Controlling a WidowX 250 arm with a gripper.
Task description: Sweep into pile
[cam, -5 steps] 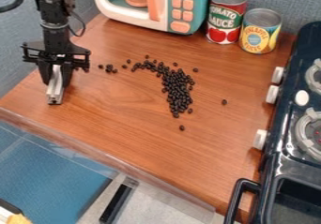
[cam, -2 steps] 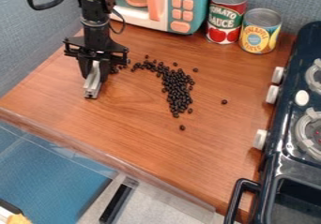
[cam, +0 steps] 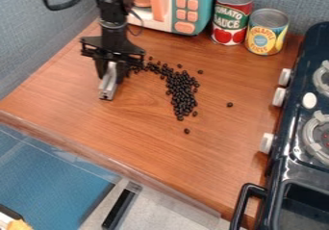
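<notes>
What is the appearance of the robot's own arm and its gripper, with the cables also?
The arm is black, with a rounded, cylinder-like lower section. A thick black cable makes a loop beside it, and a thinner dark cable curves on the other side. The gripper is black too, with two fingers below a wide, angular crosspiece.
</notes>
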